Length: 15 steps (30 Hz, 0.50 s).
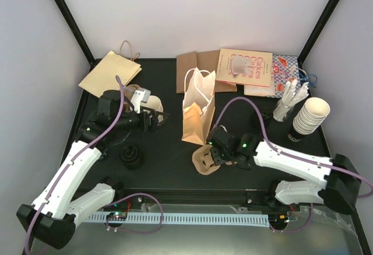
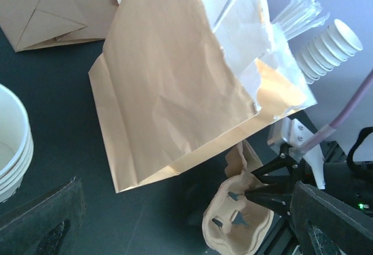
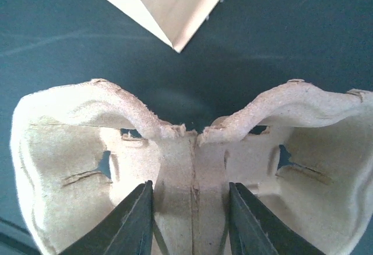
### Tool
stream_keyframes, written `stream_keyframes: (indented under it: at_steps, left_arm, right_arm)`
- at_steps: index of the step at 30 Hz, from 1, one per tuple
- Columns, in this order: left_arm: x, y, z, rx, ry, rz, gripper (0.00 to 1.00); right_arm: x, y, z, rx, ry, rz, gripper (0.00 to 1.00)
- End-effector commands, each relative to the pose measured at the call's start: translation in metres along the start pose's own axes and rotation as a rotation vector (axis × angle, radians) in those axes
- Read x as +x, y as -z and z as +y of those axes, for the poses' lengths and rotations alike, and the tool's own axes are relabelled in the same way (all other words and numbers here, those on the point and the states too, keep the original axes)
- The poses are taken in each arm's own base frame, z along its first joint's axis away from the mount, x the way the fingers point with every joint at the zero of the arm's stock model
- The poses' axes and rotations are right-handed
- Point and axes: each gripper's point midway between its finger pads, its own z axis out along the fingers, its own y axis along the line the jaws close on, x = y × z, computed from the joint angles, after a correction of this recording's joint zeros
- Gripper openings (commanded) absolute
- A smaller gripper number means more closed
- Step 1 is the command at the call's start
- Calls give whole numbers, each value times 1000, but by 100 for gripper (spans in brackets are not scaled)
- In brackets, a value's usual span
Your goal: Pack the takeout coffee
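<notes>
Closest to my right wrist camera, the two dark fingers of the right gripper [image 3: 189, 188] stood narrow, one flat against each side of the centre rib of the brown pulp cup tray [image 3: 70, 150], holding it. The tray was rough moulded fibre with frayed edges. Its two rounded cup wells spread out on either side like wings, each with slit tabs cut into it. It was held above the matte black table [image 3: 303, 39], and the sharp creased corner of the tan paper bag [image 3: 169, 4] pointed at it from just beyond.

The left gripper [image 2: 186, 226] gaped wide and held nothing. Through its camera I saw the bag's crumpled kraft face, with its white inside showing [image 2: 245, 27] behind it. A stack of ribbed white cups [image 2: 11, 144] sat at the left edge.

Of the takeout coffee, I could find a round black lid on the table beside the left forearm, well apart from both bags. I could not tell whether a cup stood under it.
</notes>
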Motion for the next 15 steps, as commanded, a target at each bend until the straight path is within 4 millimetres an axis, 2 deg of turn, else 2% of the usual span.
stream_keyframes:
  at_steps: [1, 7, 15]
  left_arm:
    - [-25, 4, -18, 5, -13, -49, 99]
    - [-49, -1, -36, -78, -62, -69, 99]
    - [-84, -10, -37, -248, -101, -68, 96]
  right_arm:
    - [-25, 41, -5, -16, -24, -148, 36]
    - [-46, 90, -22, -3, -56, -306, 35]
    - [-64, 154, -58, 74, -123, -501, 34]
